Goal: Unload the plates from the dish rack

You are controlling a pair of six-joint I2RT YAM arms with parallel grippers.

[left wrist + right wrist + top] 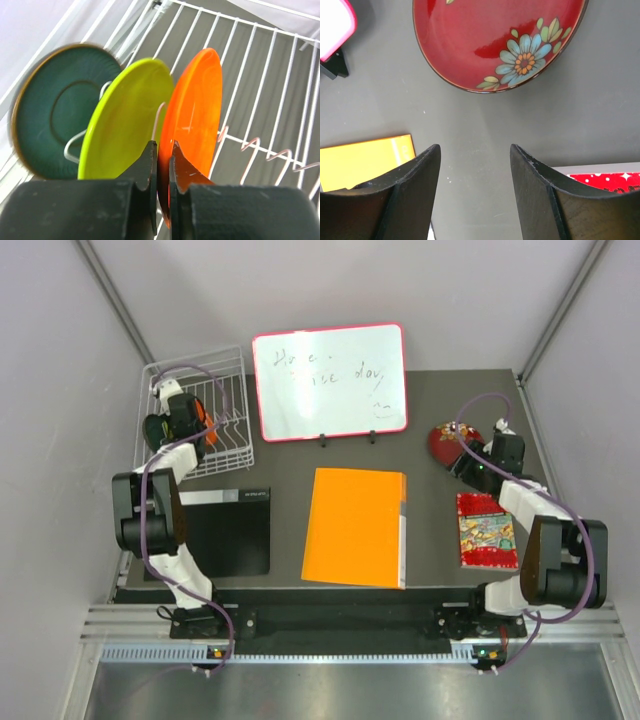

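Note:
In the left wrist view three plates stand on edge between the tines of the white wire dish rack [260, 75]: a dark teal plate [55, 110], a lime green plate [125, 115] and an orange plate [197, 110]. My left gripper [162, 147] is shut on the orange plate's near rim, one finger on each face. From above, the left gripper [190, 425] reaches into the rack [225, 365] at the back left. A red flowered plate [490, 40] lies flat on the table at the back right [445, 443]. My right gripper [475, 150] hangs open just in front of that plate, holding nothing.
A pink-framed whiteboard [330, 380] stands at the back middle. An orange folder [355, 527] lies in the table's middle, a black notebook [225, 530] in front of the rack, and a red patterned booklet [486, 530] near the right arm.

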